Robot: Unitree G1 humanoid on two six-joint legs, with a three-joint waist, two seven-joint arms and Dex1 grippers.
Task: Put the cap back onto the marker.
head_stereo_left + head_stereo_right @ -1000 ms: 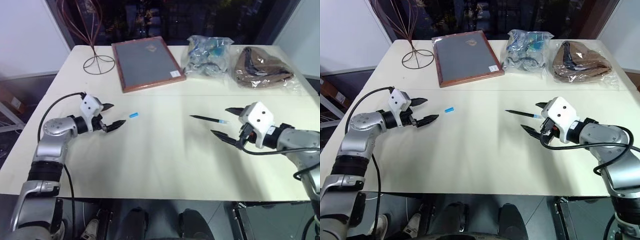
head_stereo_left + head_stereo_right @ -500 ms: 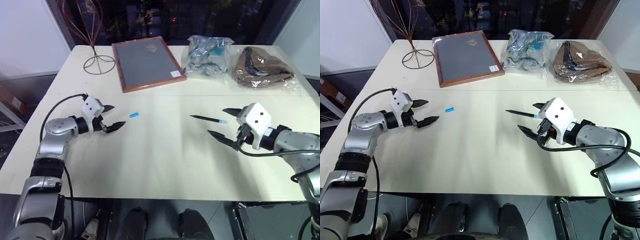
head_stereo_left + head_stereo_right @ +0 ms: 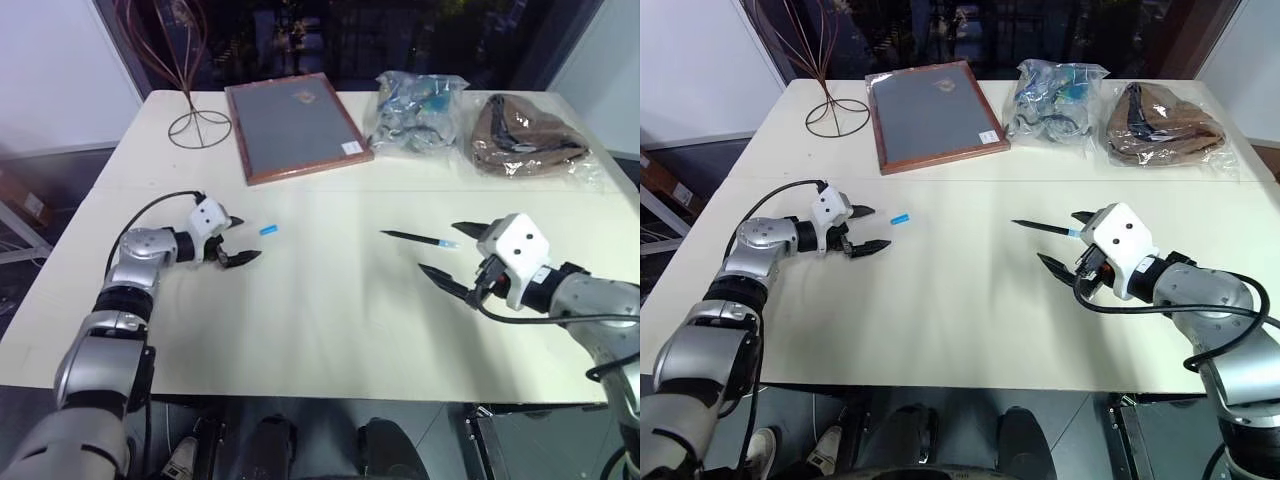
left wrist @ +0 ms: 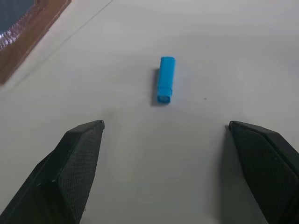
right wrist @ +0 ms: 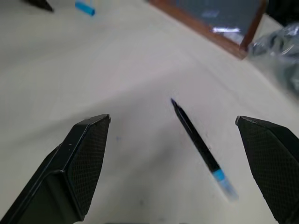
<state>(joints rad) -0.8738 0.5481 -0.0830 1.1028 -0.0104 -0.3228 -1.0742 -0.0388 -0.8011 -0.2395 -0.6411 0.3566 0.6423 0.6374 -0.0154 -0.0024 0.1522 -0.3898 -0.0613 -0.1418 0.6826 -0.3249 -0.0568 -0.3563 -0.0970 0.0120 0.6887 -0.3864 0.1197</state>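
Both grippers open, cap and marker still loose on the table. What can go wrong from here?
1. The cap is tiny and lies flat on the table; the wide-open left gripper may nudge or roll it instead of pinching it.
2. The marker is thin and lies flat, so the right gripper could skid it or grab it tilted, making capping misalign.

No text can be read anywhere; the white label [image 3: 350,147] on the framed board [image 3: 295,125] is too small to make out.
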